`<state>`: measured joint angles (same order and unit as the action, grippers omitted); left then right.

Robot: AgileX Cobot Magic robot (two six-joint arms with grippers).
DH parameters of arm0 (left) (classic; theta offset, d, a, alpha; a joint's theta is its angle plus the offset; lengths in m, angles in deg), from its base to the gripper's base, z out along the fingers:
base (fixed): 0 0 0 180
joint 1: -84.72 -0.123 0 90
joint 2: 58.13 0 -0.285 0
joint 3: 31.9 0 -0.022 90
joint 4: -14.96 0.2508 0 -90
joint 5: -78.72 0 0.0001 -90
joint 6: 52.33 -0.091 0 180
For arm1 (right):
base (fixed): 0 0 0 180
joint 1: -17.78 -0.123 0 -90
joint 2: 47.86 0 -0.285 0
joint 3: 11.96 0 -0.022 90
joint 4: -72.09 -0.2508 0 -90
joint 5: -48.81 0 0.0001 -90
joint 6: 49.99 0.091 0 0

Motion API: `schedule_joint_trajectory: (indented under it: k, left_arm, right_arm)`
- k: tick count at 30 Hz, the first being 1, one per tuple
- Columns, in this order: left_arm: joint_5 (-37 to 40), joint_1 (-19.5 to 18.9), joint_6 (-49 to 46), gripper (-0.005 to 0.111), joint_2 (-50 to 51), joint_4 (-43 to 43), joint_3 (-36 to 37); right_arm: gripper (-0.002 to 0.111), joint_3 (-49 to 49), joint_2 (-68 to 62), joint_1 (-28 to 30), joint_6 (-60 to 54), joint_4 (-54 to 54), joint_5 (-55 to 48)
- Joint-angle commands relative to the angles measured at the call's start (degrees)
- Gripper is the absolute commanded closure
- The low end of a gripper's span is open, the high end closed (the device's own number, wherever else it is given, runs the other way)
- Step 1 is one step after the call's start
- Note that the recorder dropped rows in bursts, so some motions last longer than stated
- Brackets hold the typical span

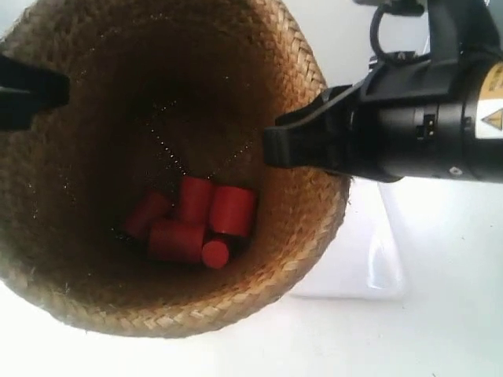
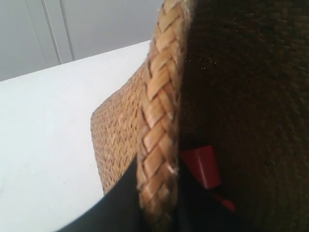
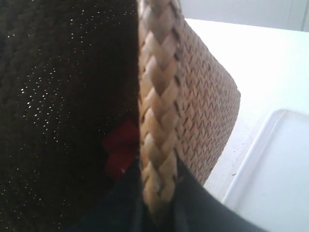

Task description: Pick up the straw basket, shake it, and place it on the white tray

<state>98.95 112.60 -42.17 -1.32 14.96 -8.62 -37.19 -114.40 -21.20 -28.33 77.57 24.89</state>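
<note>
clamping the basket point(image 1: 94, 196) rim, your left tool point(image 2: 157, 208) and right tool point(image 3: 157, 203) both grip it; setting it on the tray point(image 3: 275, 183) is left.

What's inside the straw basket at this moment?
Red cylinders, about five showing, lie clustered on the floor of the straw basket. Anything beneath the pile is covered and cannot be seen.

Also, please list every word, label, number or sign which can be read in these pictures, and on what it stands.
No words or numbers can be read.
yellow warning triangle: a sign only, on the black arm at the exterior view's right.
yellow label above it: print too blurred to read.
straw basket and white tray: no text.
</note>
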Motion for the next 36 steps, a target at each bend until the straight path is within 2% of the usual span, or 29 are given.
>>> schedule_joint_trajectory:
  k: [1,5,11,15,22,26,33,36]
  left_arm:
    - [1.63,0.12,4.13,0.107,4.81,3.84,-4.76]
    - [7.96,0.12,10.94,0.107,11.25,10.26,-8.86]
    - [20.97,0.12,12.01,0.107,19.99,12.25,-18.99]
    - [23.11,0.22,11.37,0.107,24.72,11.85,-25.79]
    - [28.40,0.22,8.21,0.107,33.45,3.47,-36.46]
    - [30.62,0.22,8.06,0.107,39.51,2.34,-41.79]
    - [34.88,0.44,8.49,0.107,47.66,0.00,-48.71]
    - [34.50,1.89,8.49,0.107,49.78,0.00,-50.89]
  right_arm:
    - [0.108,4.15,0.35,0.27,-0.10,4.79,-2.32]
    - [0.108,7.56,0.35,2.82,7.54,13.16,-8.48]
    - [0.108,10.79,0.09,9.14,6.46,15.36,-18.08]
    - [0.108,12.63,-1.54,13.42,3.92,15.59,-21.27]
    - [0.108,17.36,-7.51,18.89,-1.18,12.75,-23.85]
    - [0.108,22.32,-13.10,22.07,-4.34,11.07,-26.67]
    - [0.108,30.90,-23.91,28.39,-14.02,1.06,-36.44]
    - [0.108,32.57,-24.46,30.14,-16.59,-1.61,-36.74]
